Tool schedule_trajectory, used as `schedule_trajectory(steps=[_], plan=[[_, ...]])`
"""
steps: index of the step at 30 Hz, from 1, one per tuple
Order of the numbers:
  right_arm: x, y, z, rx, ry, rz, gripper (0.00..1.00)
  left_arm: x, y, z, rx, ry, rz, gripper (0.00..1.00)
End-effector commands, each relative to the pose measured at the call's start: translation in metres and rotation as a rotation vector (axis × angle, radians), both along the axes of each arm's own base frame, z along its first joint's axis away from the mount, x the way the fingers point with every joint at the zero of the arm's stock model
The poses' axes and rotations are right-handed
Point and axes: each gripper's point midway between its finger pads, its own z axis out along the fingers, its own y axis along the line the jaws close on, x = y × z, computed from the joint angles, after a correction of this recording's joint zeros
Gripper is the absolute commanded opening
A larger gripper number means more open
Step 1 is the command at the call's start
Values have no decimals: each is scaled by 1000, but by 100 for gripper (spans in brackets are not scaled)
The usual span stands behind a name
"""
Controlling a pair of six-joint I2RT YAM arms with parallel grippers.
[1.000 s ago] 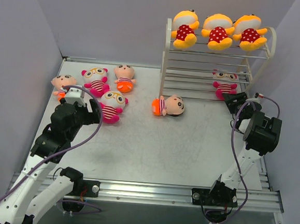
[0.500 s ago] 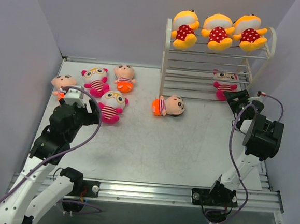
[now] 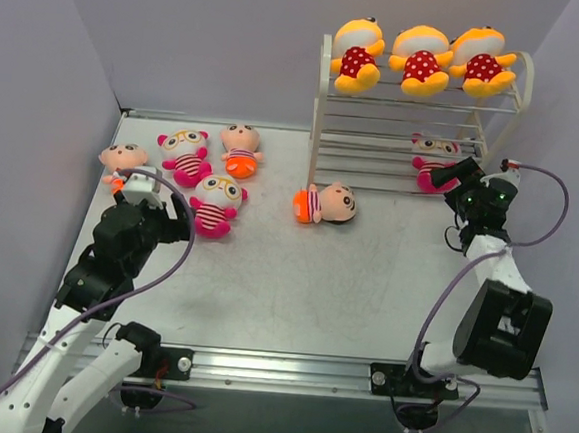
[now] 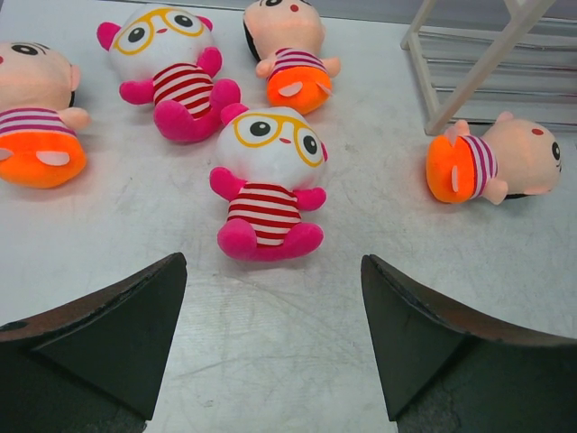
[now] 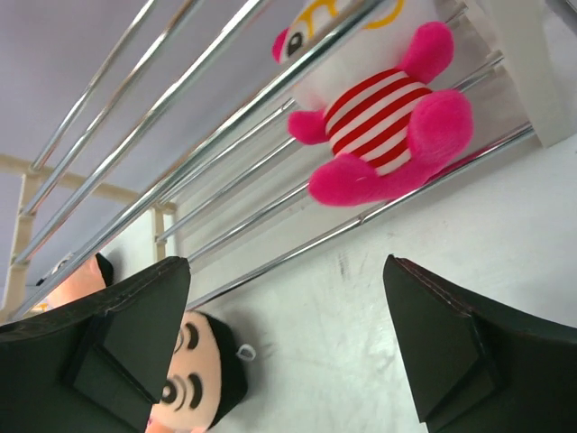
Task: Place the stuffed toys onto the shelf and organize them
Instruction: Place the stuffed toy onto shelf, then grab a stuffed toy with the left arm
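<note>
Stuffed toys shown in relation to the shelf [image 3: 321, 109], from above and from both wrists. Three yellow dolls [image 3: 420, 64] are seated side by side on the top tier, which is filled from end to end. A shelved striped doll [image 3: 433, 160] is lodged at the right end of the bottom tier, with its pink legs hung over the front rods. In the right wrist view its face is crossed by the rods of the tier above.

A lying peach doll [image 3: 328, 203] is laid on its side on the table [image 3: 365, 283], just in front of the shelf's left post. Its orange bottom is turned toward the group on the left.

Four more toys are grouped on the table well to the left of the shelf. Nearest the shelf are a near peach doll [image 3: 241, 149] and a front striped doll [image 3: 216, 204]. Beyond them a rear striped doll [image 3: 185, 155] is seen, and farthest off a far peach doll [image 3: 122, 158].

The left gripper [image 4: 270, 298] is held beside this group, far from the shelf. Its fingers are spread wide with nothing between them, and the front striped doll is framed ahead of the gap.

The right gripper [image 5: 287, 271] is held just in front of the shelf's right end, close to the shelved striped doll. Its fingers are likewise spread wide, and nothing is grasped.
</note>
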Motion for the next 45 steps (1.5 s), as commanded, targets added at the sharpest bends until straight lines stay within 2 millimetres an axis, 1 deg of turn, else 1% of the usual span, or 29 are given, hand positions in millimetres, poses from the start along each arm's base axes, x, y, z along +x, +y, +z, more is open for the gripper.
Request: schedule_trajectory(steps=[1, 2, 3, 4, 6, 7, 8, 9, 10, 11, 12, 15, 18, 21, 24, 27, 28, 33, 34, 35, 36, 37, 38, 39, 40, 41, 42, 44, 45], plan=[[-31, -1, 12, -112, 93, -68, 94, -1, -6, 2, -14, -8, -28, 87], [-35, 1, 17, -123, 96, -79, 95, -1, -7, 3, -16, -12, -31, 87], [-46, 3, 24, -136, 103, -86, 96, 0, -7, 2, -15, -8, -34, 87], [-51, 0, 29, -149, 107, -107, 98, 0, -9, 0, -16, -2, -39, 87], [-65, 6, 45, -155, 97, -107, 99, 1, -10, -2, -15, 5, -43, 87], [-69, 10, 51, -150, 90, -103, 99, 3, -11, -3, -12, 14, -46, 87], [-70, 13, 63, -152, 68, -96, 99, 3, -12, -5, -13, 21, -50, 87], [-77, 22, 74, -154, 56, -76, 100, 4, -13, -7, -11, 28, -53, 87], [-79, 26, 82, -166, 47, -64, 99, 6, -14, -10, -8, 43, -54, 87], [-80, 29, 97, -178, 22, -56, 99, 7, -16, -11, -9, 50, -61, 87], [-87, 38, 103, -185, 27, -31, 99, 8, -16, -13, -9, 58, -63, 87], [-97, 49, 127, -227, -9, 6, 99, 12, -18, -20, -8, 90, -67, 87], [-108, 56, 144, -273, -39, 43, 99, 18, -18, -28, -11, 123, -66, 87], [-119, 60, 155, -307, -69, 65, 99, 23, -17, -37, -13, 160, -60, 87], [-127, 70, 162, -325, -103, 98, 99, 29, -13, -46, -13, 193, -47, 87], [-131, 83, 153, -331, -100, 150, 99, 34, -11, -55, -17, 230, -38, 87], [-132, 87, 144, -326, -86, 171, 99, 36, -12, -60, -19, 250, -45, 87], [-143, 106, 138, -332, -94, 243, 98, 45, -11, -72, -26, 301, -34, 88], [-144, 108, 138, -334, -94, 253, 98, 50, -7, -78, -31, 323, -17, 88], [-146, 109, 138, -339, -96, 259, 98, 55, -4, -77, -49, 328, -6, 88], [-150, 117, 139, -342, -107, 287, 98, 58, -8, -79, -89, 346, -35, 88], [-151, 119, 138, -341, -109, 296, 98, 65, -8, -85, -121, 365, -44, 88], [-153, 120, 137, -344, -111, 299, 98, 73, 4, -87, -171, 372, -21, 88], [-155, 120, 137, -346, -116, 302, 98, 75, -2, -88, -239, 387, -53, 88], [-157, 122, 138, -347, -119, 310, 98, 84, -2, -93, -273, 396, -60, 88], [-158, 124, 137, -349, -118, 317, 98, 91, 8, -94, -313, 400, -30, 88], [-161, 125, 139, -354, -127, 318, 98, 97, 8, -91, -332, 393, -35, 88], [-165, 129, 143, -361, -137, 334, 98, 109, 6, -96, -362, 409, -62, 89], [-167, 130, 144, -365, -144, 338, 98, 115, 6, -92, -360, 401, -69, 90]])
